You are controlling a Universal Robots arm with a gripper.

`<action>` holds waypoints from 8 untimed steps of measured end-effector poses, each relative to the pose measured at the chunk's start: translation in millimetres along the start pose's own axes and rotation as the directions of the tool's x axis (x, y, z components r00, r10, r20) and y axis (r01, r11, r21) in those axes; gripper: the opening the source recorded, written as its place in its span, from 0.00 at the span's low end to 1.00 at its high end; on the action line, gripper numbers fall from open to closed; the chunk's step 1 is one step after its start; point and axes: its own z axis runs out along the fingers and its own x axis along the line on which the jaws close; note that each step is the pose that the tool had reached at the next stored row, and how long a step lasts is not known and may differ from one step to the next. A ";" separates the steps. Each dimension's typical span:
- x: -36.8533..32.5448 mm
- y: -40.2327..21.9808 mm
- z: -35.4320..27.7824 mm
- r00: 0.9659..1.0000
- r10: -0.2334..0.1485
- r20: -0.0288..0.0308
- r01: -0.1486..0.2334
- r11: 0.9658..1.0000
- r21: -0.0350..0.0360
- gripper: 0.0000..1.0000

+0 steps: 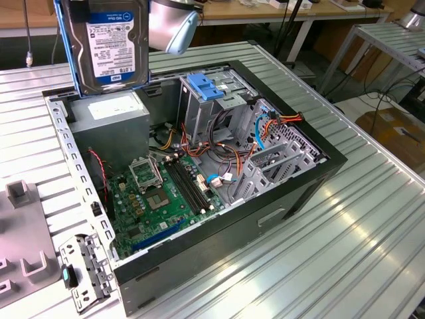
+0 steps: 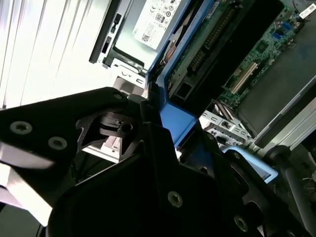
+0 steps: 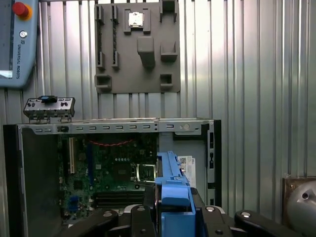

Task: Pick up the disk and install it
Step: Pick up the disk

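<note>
The disk [image 1: 109, 43] hangs upright in the air above the back corner of the open computer case [image 1: 292, 199], at the exterior view's upper left, its white label facing the camera and blue rails along its sides. In both wrist views my gripper [image 3: 173, 210] [image 2: 158, 123] is shut on the disk's blue-railed edge [image 3: 170, 177] [image 2: 180, 118], with black fingers on either side. Below it lies the case interior. The metal drive cage with its blue latch [image 1: 206, 86] stands to the disk's right in the exterior view.
A grey power-supply box [image 1: 109, 116] sits directly under the disk. The green motherboard [image 1: 159, 199] and loose cables [image 1: 219, 156] line the case floor. A grey fixture plate [image 3: 138, 47], a metal I/O bracket [image 1: 83, 269] and a teach pendant [image 3: 17, 44] lie on the ribbed table.
</note>
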 end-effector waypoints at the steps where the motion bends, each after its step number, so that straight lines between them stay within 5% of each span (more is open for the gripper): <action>1: 0.0 -3.8 1.6 1.000 0.000 0.000 0.000 1.000 -0.003 0.37; 8: 6.8 -15.8 7.6 1.000 0.002 0.000 -0.002 1.000 -0.012 0.37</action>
